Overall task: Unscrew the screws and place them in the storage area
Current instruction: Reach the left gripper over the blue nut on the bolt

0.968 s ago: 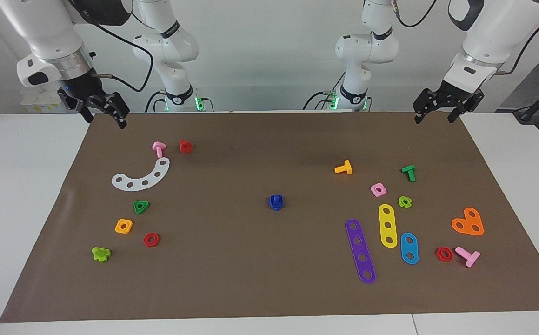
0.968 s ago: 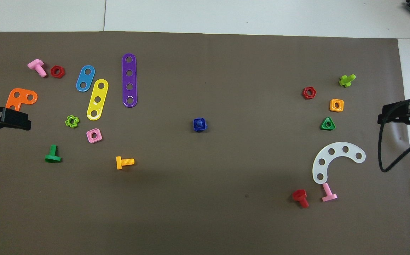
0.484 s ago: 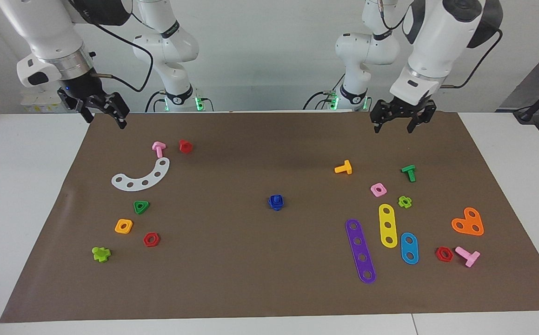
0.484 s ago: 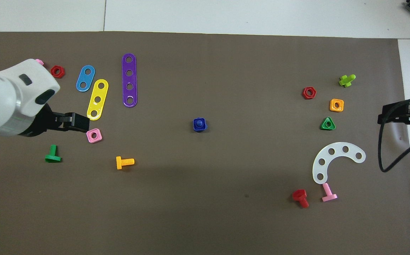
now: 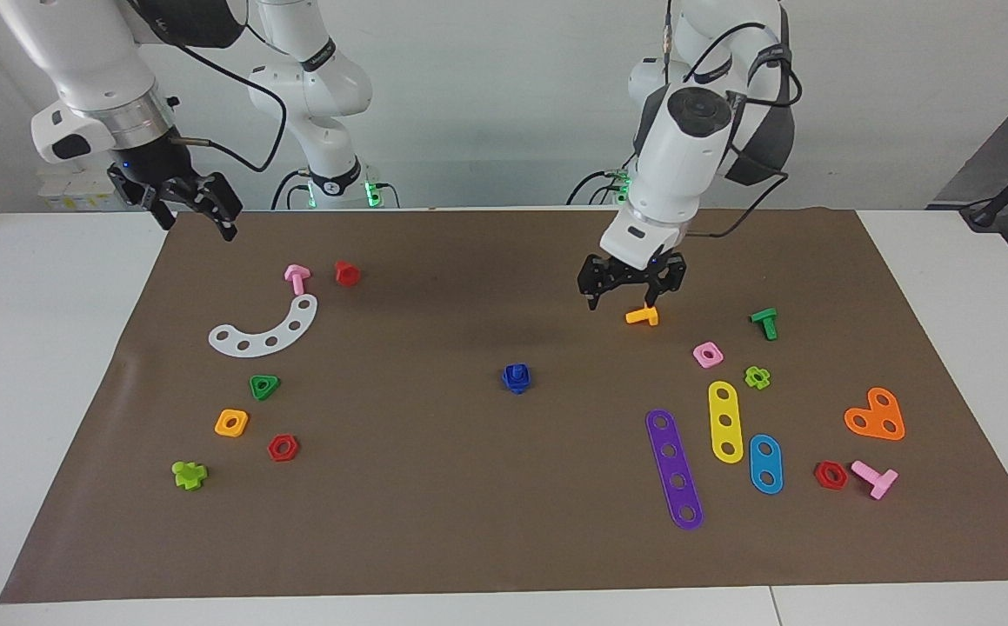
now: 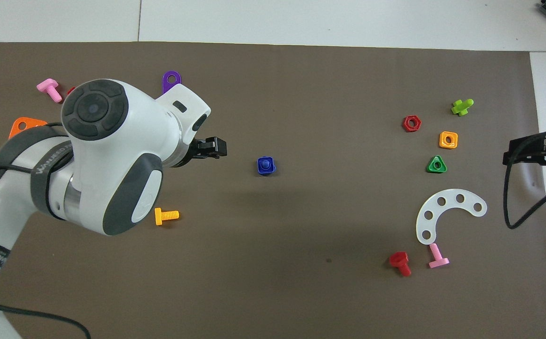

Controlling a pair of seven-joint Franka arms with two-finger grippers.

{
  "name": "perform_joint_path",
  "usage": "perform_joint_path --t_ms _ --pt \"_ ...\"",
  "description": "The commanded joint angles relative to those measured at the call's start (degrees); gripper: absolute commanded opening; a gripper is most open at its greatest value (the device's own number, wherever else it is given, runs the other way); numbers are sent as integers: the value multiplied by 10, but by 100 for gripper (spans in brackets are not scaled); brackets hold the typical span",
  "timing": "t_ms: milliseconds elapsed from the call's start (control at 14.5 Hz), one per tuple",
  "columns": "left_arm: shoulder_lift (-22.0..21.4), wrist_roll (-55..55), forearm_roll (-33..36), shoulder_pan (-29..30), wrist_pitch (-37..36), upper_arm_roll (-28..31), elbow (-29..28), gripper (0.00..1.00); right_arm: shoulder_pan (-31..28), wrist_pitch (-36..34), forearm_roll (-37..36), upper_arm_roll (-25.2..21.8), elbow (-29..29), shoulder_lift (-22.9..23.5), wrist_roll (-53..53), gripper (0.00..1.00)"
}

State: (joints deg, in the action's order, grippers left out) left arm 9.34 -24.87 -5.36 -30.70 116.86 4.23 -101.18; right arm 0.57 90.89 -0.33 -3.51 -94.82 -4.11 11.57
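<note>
one dark blue screw (image 5: 517,378) stands upright, untouched.

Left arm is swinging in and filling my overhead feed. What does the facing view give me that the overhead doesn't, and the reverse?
Facing view only: the pieces the left arm hides from above, namely the yellow strip, blue strip, pink nut and green bolt; also that the left gripper is raised above the mat, open.
Overhead only: the blue screw seen from straight above, seated in its square nut.
Both: the blue screw untouched mid-mat, and the right gripper waiting at the mat's edge.
</note>
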Motion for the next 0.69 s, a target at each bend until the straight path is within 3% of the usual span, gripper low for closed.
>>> perform_joint_path --t_ms 0,207,622 --pt "61 -6 -16 -30 35 12 47 100 0 -5 11 -3 -6 -9 -15 100" --pt "170 -46 -14 -60 36 13 148 100 0 -5 11 -3 -6 -9 -15 100" --pt "190 -46 -9 -101 67 12 129 93 0 -5 11 -3 -6 -9 -15 100"
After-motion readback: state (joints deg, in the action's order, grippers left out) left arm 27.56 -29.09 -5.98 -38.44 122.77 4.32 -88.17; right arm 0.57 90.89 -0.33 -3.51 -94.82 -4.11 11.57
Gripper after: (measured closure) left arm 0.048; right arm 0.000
